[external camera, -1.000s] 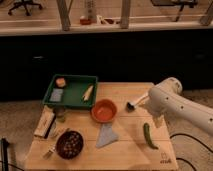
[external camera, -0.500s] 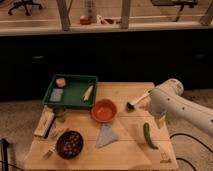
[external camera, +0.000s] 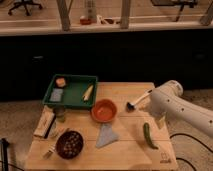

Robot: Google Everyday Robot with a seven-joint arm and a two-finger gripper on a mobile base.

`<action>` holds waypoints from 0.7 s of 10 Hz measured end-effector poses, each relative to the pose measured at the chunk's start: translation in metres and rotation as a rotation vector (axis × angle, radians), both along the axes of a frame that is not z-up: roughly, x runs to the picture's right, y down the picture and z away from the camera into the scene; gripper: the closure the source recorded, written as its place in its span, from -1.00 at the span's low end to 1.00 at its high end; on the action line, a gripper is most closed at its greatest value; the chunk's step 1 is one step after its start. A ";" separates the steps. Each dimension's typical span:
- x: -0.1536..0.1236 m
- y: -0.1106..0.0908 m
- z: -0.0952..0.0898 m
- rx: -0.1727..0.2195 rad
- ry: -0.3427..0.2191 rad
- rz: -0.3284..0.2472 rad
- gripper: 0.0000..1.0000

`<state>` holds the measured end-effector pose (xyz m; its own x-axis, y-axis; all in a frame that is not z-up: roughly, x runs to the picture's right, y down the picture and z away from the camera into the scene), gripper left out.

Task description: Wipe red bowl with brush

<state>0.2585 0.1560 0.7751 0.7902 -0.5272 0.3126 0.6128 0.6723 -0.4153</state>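
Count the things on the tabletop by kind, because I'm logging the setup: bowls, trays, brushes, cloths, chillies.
Bowls: 2, red bowl and dark bowl
Trays: 1, green tray
Brushes: 1, brush, handle end near the gripper, on the right side of the table
Cloths: 1, grey cloth
Chillies: 1, green chilli
Total: 6

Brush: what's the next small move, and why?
Likely lower the open gripper toward the brush to grip it, as it still lies on the table. The gripper is at the right of the table in this view, and the brush's dark head sits apart from the bowl's rim.
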 end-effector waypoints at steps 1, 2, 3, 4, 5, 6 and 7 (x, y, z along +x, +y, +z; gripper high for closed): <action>0.002 -0.008 0.003 -0.003 0.001 0.033 -0.60; 0.005 -0.018 0.013 -0.019 0.002 0.079 -0.60; 0.004 -0.026 0.020 -0.029 0.002 0.109 -0.60; 0.006 -0.030 0.025 -0.032 0.007 0.125 -0.60; 0.008 -0.036 0.032 -0.036 0.022 0.151 -0.60; 0.007 -0.038 0.037 -0.035 0.030 0.165 -0.60; 0.006 -0.042 0.043 -0.031 0.048 0.180 -0.60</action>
<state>0.2644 0.1140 0.8179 0.8853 -0.3665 0.2860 0.4626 0.7559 -0.4632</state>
